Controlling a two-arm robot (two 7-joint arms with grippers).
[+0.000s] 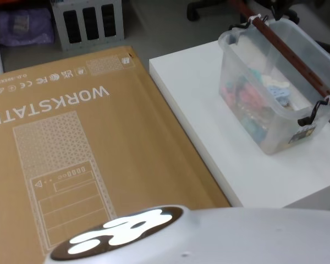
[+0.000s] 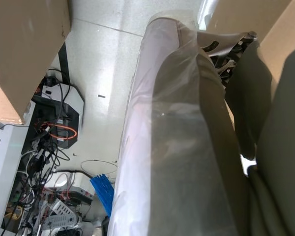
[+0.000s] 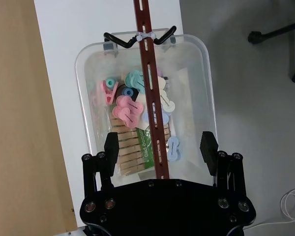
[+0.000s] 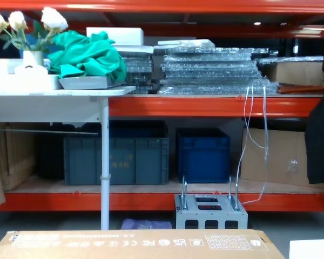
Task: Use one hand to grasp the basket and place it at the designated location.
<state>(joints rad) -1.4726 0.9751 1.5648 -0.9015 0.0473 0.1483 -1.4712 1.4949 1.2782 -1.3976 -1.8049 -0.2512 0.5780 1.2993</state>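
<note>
In the head view, find the basket (image 1: pixel 264 118) on the white table (image 1: pixel 209 126), with a long brown handle (image 1: pixel 297 49) tied across its top. In the left wrist view, look down at a cluttered floor (image 2: pixel 103 59). In the right wrist view, see the right gripper (image 3: pixel 160 142) spread wide just over the basket, with the handle lined up between its fingers. Probably light, stiff and a bit slippery, with small clips (image 3: pixel 132 113) inside; best to pinch the handle near its middle. In the chest view, look across at far shelves (image 4: pixel 205 102).
</note>
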